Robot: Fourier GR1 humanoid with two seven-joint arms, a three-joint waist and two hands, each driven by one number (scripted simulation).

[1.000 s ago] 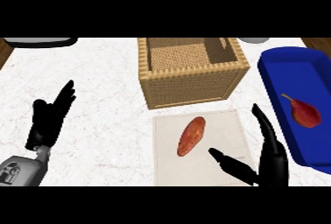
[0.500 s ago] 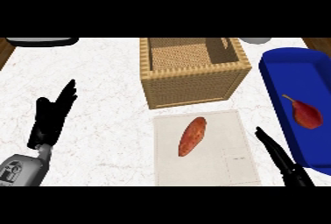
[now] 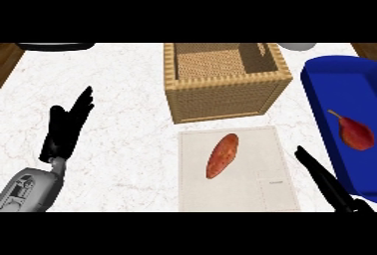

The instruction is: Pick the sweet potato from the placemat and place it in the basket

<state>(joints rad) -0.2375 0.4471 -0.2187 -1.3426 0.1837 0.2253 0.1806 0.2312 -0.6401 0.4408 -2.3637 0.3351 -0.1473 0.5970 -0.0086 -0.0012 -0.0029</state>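
Right fingers (image 3: 324,177) straight, palm cut off.

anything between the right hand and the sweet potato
Nothing but bare placemat lies between the right hand and the sweet potato, in the head view.

- I see a white marble counter (image 3: 132,74) filling most of the view, with brown wood showing at its far corners.
- On the right, a blue tray (image 3: 340,79) runs down the edge of my view.
- Inside it lies a red pear (image 3: 354,133), stem pointing up-left.
- At the top edge, a dark rim (image 3: 55,46) at left and a pale one (image 3: 298,46) at right; possibly dishes, I can't tell.
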